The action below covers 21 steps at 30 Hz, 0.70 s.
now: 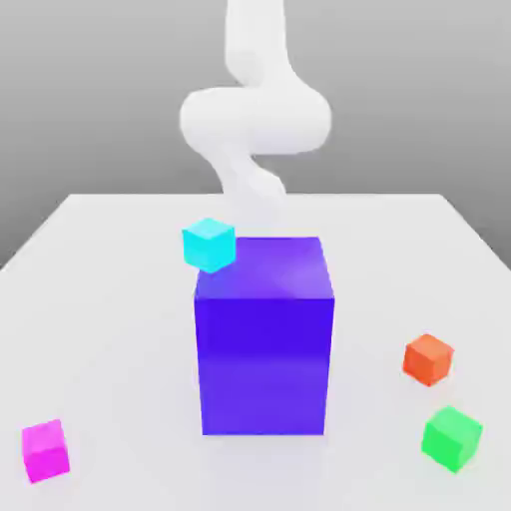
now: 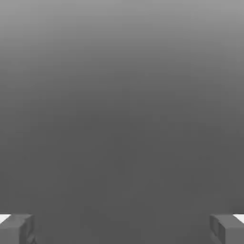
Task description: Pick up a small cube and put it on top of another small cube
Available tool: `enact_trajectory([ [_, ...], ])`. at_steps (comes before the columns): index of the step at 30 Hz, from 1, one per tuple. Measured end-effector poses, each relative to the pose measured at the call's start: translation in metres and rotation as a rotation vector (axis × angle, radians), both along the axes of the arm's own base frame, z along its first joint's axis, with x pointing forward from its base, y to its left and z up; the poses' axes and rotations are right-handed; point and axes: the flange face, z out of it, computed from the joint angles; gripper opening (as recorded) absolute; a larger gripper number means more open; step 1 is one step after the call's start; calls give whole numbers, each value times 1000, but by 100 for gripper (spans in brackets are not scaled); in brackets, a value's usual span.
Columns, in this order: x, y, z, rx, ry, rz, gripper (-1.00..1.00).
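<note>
1. Exterior view: a white counter (image 1: 120, 299) under a grey backdrop, with a tall blue-violet block (image 1: 264, 339) standing at its middle.
2. A white robot arm (image 1: 255, 115) rises behind the block and curls above it.
3. Hand view: two grey fingers (image 2: 16, 229) sit at opposite edges, spread wide apart with nothing between them; the gripper (image 2: 122, 231) faces plain grey.
4. The small pink cube (image 1: 46, 450) – the one to pick up – rests on the counter near the front, at the exterior view's left, well apart from everything else.
5. The small green cube (image 1: 452, 437) – the one to stack onto – rests near the front at the exterior view's right, with an orange-red cube (image 1: 429, 359) just behind it.
6. A cyan cube (image 1: 210, 245) shows beside the block's upper corner, on the exterior view's left.
7. Judgement: nothing is grasped yet, so the step in hand is reaching for the pink cube.
8. To do it well, the arm should probably swing around the tall block rather than across it, come down straight over the pink cube with its fingers lined up to two flat sides, and close only once they straddle it evenly.
</note>
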Motion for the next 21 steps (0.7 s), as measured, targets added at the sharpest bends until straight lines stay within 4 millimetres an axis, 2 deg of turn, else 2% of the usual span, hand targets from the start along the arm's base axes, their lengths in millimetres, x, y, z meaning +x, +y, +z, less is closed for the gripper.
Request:
enact_trajectory([
  [5,57,-42,-78,-12,131,84,0],
  [11,98,-91,-181,-31,272,166,0],
  [16,110,-131,-271,-54,386,225,0],
  [21,100,-177,-358,-87,503,268,0],
])
